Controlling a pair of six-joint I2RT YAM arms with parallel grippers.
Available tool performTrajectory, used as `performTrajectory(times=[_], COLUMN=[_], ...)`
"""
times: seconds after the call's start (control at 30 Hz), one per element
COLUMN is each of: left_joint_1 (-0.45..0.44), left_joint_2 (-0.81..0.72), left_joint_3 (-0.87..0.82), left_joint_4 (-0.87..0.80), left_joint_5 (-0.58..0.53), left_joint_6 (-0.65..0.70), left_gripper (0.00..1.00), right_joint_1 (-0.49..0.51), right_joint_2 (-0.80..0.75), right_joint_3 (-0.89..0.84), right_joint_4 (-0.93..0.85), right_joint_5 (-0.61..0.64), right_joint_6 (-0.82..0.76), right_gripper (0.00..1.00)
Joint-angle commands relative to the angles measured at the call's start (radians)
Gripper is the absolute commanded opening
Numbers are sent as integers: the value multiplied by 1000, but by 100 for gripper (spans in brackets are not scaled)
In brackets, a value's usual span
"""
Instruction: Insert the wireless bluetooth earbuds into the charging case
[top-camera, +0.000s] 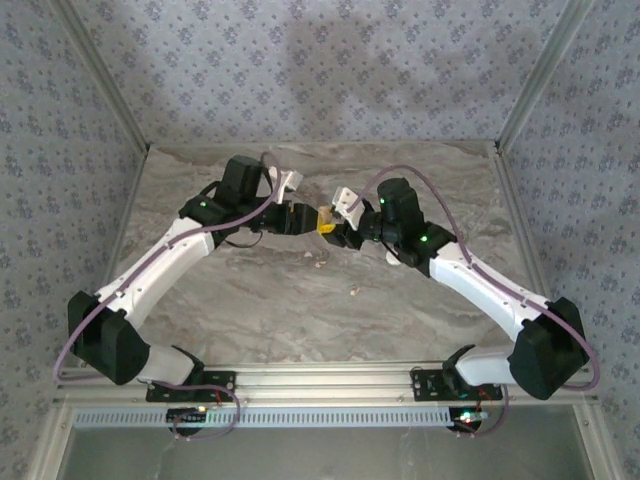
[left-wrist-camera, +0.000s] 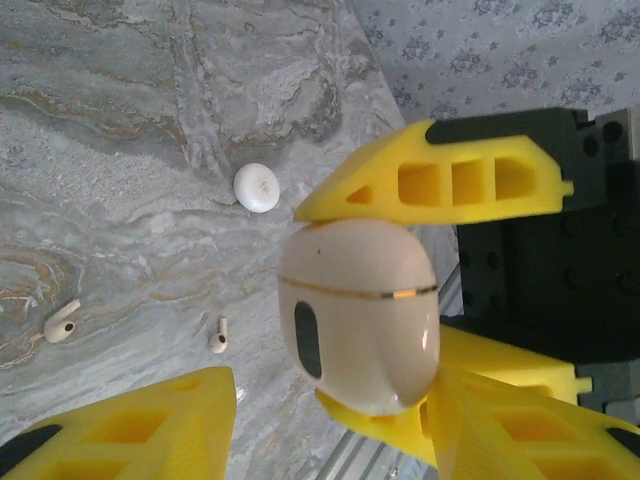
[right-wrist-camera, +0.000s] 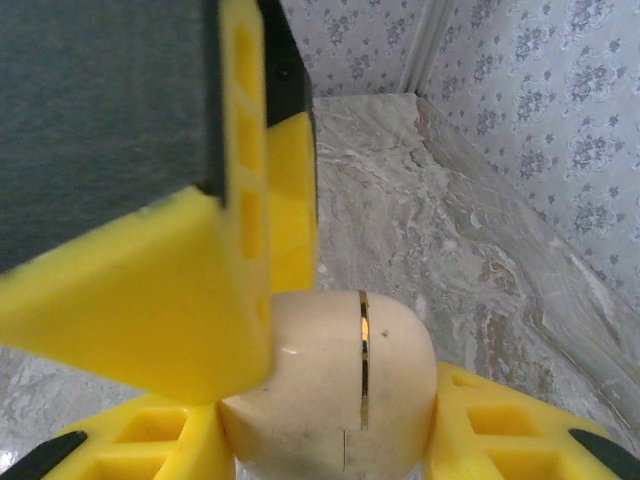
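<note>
The charging case (right-wrist-camera: 330, 390), a peach egg-shaped shell with a gold seam and its lid closed, is held above the table. My right gripper (right-wrist-camera: 325, 425) is shut on it, one yellow finger on each side. In the left wrist view the case (left-wrist-camera: 360, 310) sits between the right gripper's fingers (left-wrist-camera: 440, 180). My left gripper (left-wrist-camera: 330, 415) is open, with one finger against the case and the other well clear of it. Two wireless bluetooth earbuds lie on the marble below, one (left-wrist-camera: 62, 322) at the left and one (left-wrist-camera: 218, 337) nearer the case. Both grippers meet at the table's middle (top-camera: 320, 222).
A white round disc (left-wrist-camera: 257, 187) lies on the marble table (left-wrist-camera: 120, 150) beyond the earbuds. Patterned walls (top-camera: 320, 70) close in the back and both sides. A metal rail (top-camera: 320, 380) runs along the near edge by the arm bases.
</note>
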Motion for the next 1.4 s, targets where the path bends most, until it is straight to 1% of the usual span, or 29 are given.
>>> performTrajectory(times=[0.0, 0.13, 0.3, 0.43, 0.53, 0.6, 0.63, 0.73, 0.9, 1.0, 1.1, 1.2, 1.27, 1.37], left_joint_1=[-7, -13, -19, -24, -29, -28, -28, -27, -24, -23, -24, -26, -32, -54], left_joint_2=[12, 22, 28, 36, 43, 44, 43, 44, 55, 60, 54, 58, 69, 100], left_joint_3=[19, 28, 37, 49, 68, 83, 92, 119, 150, 164, 159, 140, 130, 127], left_joint_4=[28, 23, 17, 8, -26, -63, -91, -166, -275, -332, -390, -446, -484, -533], left_joint_5=[2, 7, 7, 9, 5, -21, -45, -118, -221, -292, -388, -504, -593, -698], left_joint_6=[-13, -10, -4, 2, 21, 45, 63, 116, 176, 212, 251, 293, 317, 339], left_gripper=[52, 45, 41, 35, 29, 26, 25, 22, 16, 14, 13, 13, 12, 12], right_joint_1=[15, 20, 28, 37, 42, 45, 44, 42, 29, 5, -23, -60, -104, -182], right_joint_2=[-23, -19, -17, -18, -19, -20, -22, -34, -71, -105, -145, -191, -219, -245], right_joint_3=[-6, -3, 2, 2, 2, 0, -2, -17, -52, -87, -126, -170, -191, -206], right_joint_4=[23, 20, 18, 20, 23, 22, 22, 30, 45, 56, 64, 65, 55, 11], right_joint_5=[-15, -5, -5, -5, -2, 9, 18, 38, 59, 61, 63, 80, 92, 125], right_joint_6=[-19, -13, -9, -4, -2, 5, 11, 39, 108, 163, 224, 313, 407, 565], right_gripper=[38, 38, 38, 38, 39, 40, 40, 46, 61, 66, 69, 73, 76, 78])
